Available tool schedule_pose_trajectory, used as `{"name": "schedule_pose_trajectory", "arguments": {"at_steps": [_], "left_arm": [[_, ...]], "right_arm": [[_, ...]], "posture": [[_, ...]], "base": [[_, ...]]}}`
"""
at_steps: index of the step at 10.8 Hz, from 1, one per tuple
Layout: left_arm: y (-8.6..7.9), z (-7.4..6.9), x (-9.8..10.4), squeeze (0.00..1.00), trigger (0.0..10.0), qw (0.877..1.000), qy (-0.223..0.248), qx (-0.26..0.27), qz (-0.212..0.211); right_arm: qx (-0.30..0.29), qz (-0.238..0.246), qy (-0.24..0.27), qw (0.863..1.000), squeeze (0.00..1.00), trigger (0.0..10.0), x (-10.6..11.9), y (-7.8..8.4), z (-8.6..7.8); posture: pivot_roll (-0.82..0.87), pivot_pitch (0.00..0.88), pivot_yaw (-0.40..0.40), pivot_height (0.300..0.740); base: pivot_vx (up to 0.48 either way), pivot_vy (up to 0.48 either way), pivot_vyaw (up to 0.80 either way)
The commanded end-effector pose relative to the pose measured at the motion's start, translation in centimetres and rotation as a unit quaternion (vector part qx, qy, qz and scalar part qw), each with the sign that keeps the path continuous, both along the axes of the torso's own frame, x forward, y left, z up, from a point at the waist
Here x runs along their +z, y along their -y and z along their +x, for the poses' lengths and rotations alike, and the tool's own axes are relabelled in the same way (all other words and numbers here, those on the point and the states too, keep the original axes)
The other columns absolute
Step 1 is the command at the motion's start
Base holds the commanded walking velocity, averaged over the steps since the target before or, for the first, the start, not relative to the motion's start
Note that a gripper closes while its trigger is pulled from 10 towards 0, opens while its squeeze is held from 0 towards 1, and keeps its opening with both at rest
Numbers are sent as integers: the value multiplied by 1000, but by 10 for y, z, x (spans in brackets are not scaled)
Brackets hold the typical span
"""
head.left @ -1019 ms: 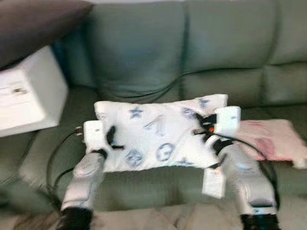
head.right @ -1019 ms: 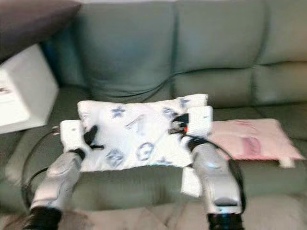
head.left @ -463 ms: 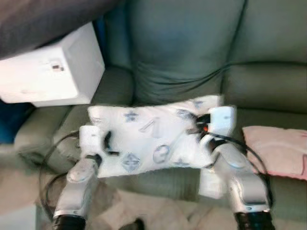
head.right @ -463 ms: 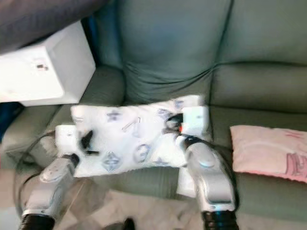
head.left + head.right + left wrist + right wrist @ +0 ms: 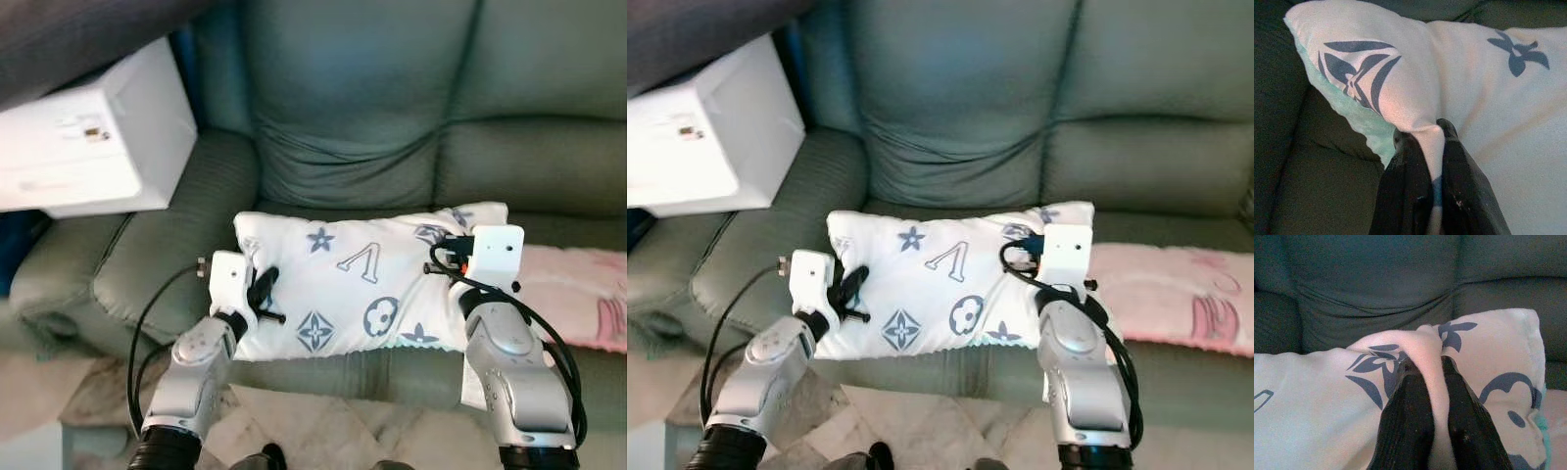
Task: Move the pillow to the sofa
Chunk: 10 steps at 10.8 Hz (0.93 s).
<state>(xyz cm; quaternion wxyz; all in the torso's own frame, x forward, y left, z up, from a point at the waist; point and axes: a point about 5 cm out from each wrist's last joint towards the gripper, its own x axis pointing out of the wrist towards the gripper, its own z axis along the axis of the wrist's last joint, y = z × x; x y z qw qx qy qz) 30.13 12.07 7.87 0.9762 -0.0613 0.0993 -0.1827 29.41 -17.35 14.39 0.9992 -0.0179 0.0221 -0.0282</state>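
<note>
plainly, both hands pinch the monogram-printed pillow (image 5: 358, 286).

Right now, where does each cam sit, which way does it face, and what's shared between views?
Left eye, head: looks down at the green sofa; both silver arms hold the white blue-patterned pillow.
Right eye, head: same scene, shifted sideways, with the white box and pink cushion.
Left wrist: along the left gripper, pinching pillow fabric.
Right wrist: along the right gripper, pinching a fold.
Shared by all views: pillow and sofa.

White pillow (image 5: 945, 284) held over green sofa (image 5: 1019, 108)
</note>
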Motion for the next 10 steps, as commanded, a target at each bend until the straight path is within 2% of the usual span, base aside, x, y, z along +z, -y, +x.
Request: {"name": "schedule_pose_trajectory", "arguments": {"at_steps": [1, 4, 5, 7, 8, 9, 10], "left_arm": [[-4, 0, -2, 0, 10000, 1000, 0, 1, 1], [8, 0, -11, 0, 10000, 1000, -7, -18, -8], [10, 4, -10, 0, 10000, 1000, -4, -6, -17], [16, 16, -10, 0, 10000, 999, 1, 31, -25], [21, 25, 1, 0, 10000, 997, 32, 53, -42], [22, 33, 6, 0, 10000, 996, 51, 68, -36], [20, 40, 11, 0, 10000, 993, 62, 92, -29]], "right_arm": [[-25, -7, 16, 1000, 0, 10000, 8, 10, -4], [-25, -18, 9, 999, 0, 10000, 5, 14, -10], [-25, -17, 5, 1000, 0, 10000, 3, 15, -10], [-19, -7, -7, 1000, 0, 10000, -7, 18, -6], [-4, 24, 10, 1000, 0, 10000, -5, 16, -2], [-7, 21, 1, 1000, 0, 10000, -14, 14, 3], [11, 26, 14, 1000, 0, 10000, -9, 4, 11]], "posture": [[-285, 203, 59, 740], [-299, 226, 40, 740], [-297, 234, 37, 740], [-302, 253, 35, 740], [-302, 290, 35, 740], [-286, 306, 31, 740], [-284, 332, 29, 740]], "base": [[0, 0, -694], [0, 0, 0], [0, 0, 0], [0, 0, 0], [0, 0, 0], [0, 0, 0], [0, 0, 0]]}}
